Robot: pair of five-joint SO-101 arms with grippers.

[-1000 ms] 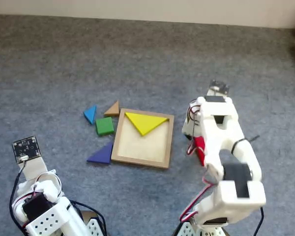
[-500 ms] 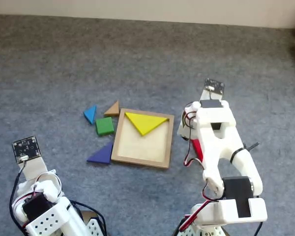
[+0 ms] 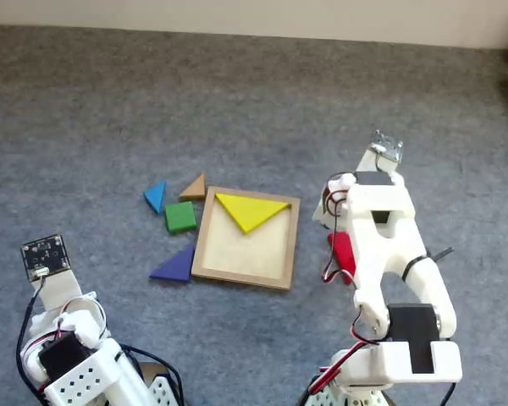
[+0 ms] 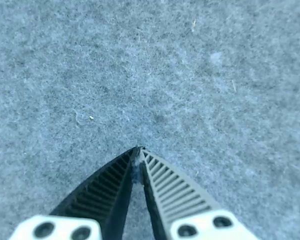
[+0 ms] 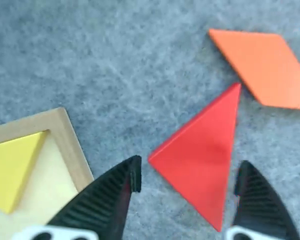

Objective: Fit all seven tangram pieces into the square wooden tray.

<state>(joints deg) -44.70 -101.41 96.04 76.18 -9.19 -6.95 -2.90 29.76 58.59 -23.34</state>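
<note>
Red wood lies between the spread jaws of my right gripper (image 5: 190,172): the red triangle (image 5: 202,165), flat on the grey carpet (image 3: 85,101) just beside the wooden tray (image 3: 205,245), with the orange parallelogram (image 5: 262,67) just beside its tip. The tray holds the yellow triangle (image 3: 250,210) against its far rim, and the green square (image 3: 180,216), brown triangle (image 3: 194,188) and two blue triangles (image 3: 157,196) lie along its left side. My left gripper (image 4: 140,150) hangs over carpet, jaws pressed together.

A fixed camera looks down over everything. My left wrist camera faces carpet (image 4: 140,75) close up; my right, close over the red triangle (image 5: 202,165) and a corner of the tray (image 5: 66,136) — both seen overhead too.
</note>
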